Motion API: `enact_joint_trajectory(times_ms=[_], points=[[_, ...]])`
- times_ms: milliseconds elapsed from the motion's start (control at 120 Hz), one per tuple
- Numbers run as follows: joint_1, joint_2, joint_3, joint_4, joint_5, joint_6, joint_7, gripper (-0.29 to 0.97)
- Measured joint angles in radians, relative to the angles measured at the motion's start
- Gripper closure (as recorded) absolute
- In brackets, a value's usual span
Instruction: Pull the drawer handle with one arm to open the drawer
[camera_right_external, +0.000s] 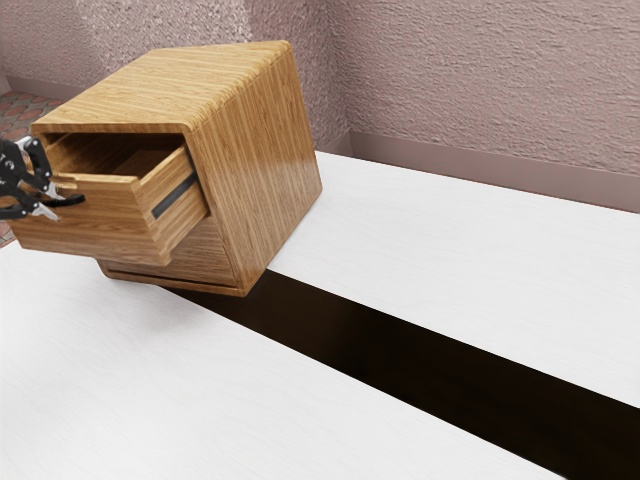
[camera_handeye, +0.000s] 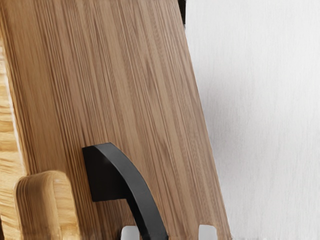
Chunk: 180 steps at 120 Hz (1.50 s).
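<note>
Exterior view: the claw (camera_right_external: 48, 190) sits at the drawer handle (camera_right_external: 66, 186), placed to pull; its grip I cannot tell. The drawer (camera_right_external: 110, 215) stands partly open.

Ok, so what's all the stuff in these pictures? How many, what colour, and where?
cabinet: one, wood, on the table at the exterior view's left
drawer: one, wood, top of the cabinet, pulled out
handle: one, black, on the drawer's front
table: one, white, under the cabinet
gap: one, dark, running across the table
wall: one, pinkish, behind the table
gripper: one, black, at the drawer's front
</note>
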Motion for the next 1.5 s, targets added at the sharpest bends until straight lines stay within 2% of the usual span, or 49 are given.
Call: enact_joint_trajectory(times_ms=[225,317,567,658,750,842,1250,1300,1425,1500], points=[[-0.070,-0.047,0.091,-0.045,0.007,-0.005,-0.006,0.79],[-0.131,-0.066,0.148,-0.062,0.025,-0.007,-0.005,0.78],[-0.171,-0.122,0.170,-0.106,0.066,-0.027,-0.007,0.79],[-0.225,-0.149,0.236,-0.119,0.083,-0.036,-0.007,0.77],[-0.263,-0.163,0.277,-0.128,0.105,-0.046,-0.007,0.79],[-0.300,-0.173,0.310,-0.132,0.130,-0.057,-0.009,0.75],[-0.349,-0.200,0.344,-0.144,0.156,-0.081,-0.011,0.79],[-0.349,-0.200,0.345,-0.144,0.158,-0.083,-0.011,0.77],[-0.349,-0.202,0.354,-0.143,0.164,-0.092,-0.014,0.58],[-0.349,-0.211,0.357,-0.139,0.169,-0.101,-0.017,0.56]])
